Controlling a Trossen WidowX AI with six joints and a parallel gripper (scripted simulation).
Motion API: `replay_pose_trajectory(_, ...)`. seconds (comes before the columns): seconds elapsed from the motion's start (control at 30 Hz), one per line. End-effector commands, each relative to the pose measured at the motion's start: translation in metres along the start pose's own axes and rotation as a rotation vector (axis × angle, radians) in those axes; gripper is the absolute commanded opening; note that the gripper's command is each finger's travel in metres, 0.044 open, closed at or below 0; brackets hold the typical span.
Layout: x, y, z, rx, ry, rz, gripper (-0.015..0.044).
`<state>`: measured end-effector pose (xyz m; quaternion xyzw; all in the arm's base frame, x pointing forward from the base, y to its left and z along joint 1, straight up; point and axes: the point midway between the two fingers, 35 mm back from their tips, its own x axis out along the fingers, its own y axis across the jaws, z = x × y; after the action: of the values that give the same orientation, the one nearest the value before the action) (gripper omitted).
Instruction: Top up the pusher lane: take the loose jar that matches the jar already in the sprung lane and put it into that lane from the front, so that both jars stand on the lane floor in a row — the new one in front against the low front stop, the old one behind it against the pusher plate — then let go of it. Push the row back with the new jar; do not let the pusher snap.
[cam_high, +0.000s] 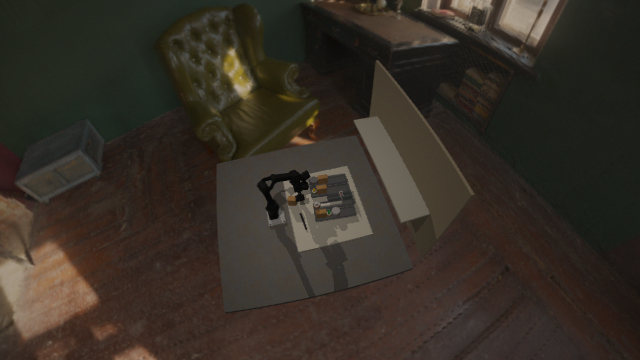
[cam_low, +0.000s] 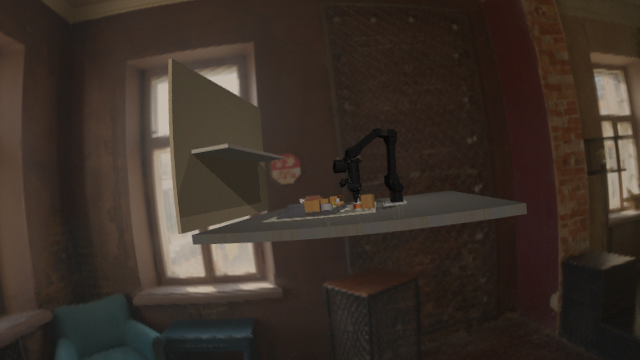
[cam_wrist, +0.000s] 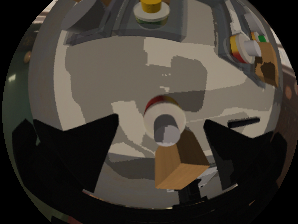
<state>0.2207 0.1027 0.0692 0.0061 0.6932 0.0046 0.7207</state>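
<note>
A small white loose jar with a red band stands on the pale mat, in front of the grey lane rack. My gripper is open and empty. It hangs right over this jar, one finger on each side in the wrist view. The rack holds a yellow-capped jar, a red-marked jar in the middle lane, and a green-marked one. The pusher plates are too small to make out.
A tan box stands close beside the loose jar. More tan boxes sit on the rack. A black pen lies on the mat. A tall shelf with a backboard stands behind the rack.
</note>
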Motion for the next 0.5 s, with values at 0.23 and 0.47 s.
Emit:
replay_pose_trajectory(0.23, 0.0158, -0.0013, -0.0037, 0.005, 0.016, -0.004, 0.0387)
replay_pose_trajectory(0.47, 0.0158, -0.0013, -0.0037, 0.005, 0.016, -0.004, 0.0204)
